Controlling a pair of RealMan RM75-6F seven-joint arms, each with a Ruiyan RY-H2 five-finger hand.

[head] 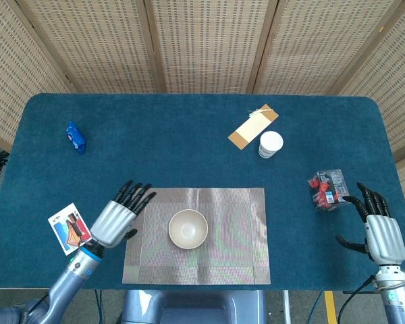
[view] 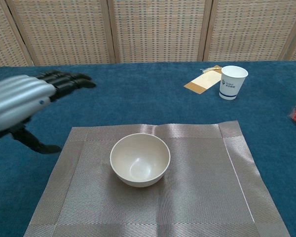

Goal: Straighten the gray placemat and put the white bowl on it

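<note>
down low in the middle of the head view, the white bowl sat upright on the gray placemat. the mat lay flat and straight. the left hand was at the mat's left edge, fingers spread, holding nothing. the right hand was far off at the lower right, fingers spread too, just below a little clear box of red things.

low in the middle of the chest view, the bowl sat near the mat's middle. the left hand was blurry at the left side, spread wide, well apart from the bowl.

the job looked done. if the left hand swung back low, it could bump the bowl or push the mat crooked. the right hand could knock the box if it moved up.
</note>
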